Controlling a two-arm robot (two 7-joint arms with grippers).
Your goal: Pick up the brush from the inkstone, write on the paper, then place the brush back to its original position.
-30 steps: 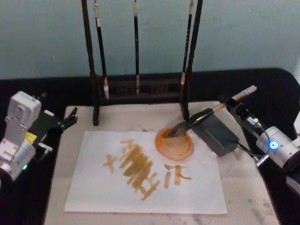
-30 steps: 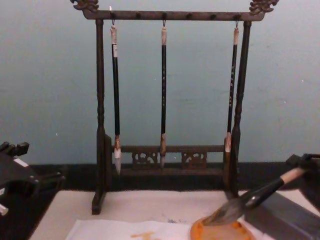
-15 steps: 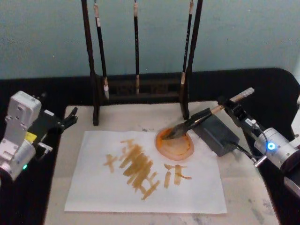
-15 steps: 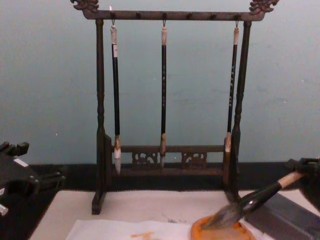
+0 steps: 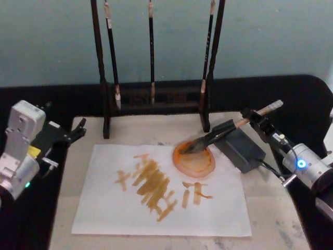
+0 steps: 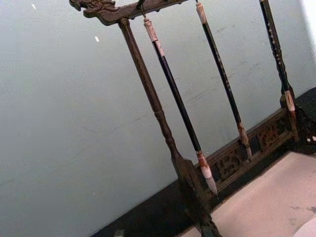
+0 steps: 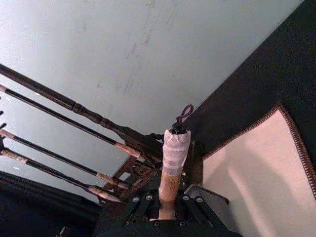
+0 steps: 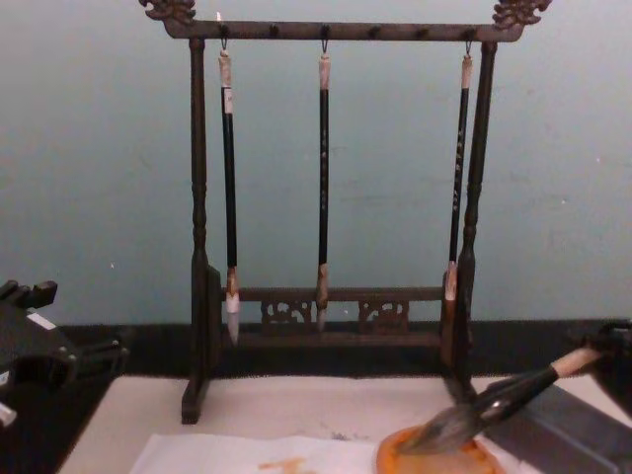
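Right gripper is pinched on the tan upper handle of the brush, near the right edge of the worktop. The brush lies tilted, its black section across the dark inkstone and its bristles down in the orange dish at the far right corner of the paper. Left gripper is parked at the worktop's left edge.

Three thin brushes on wooden rack

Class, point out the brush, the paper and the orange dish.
brush (image 5: 232, 126), head view, middle of the handle.
paper (image 5: 104, 208), head view, bare part near its left corner.
dish (image 5: 197, 167), head view, bare orange surface away from the bristles.
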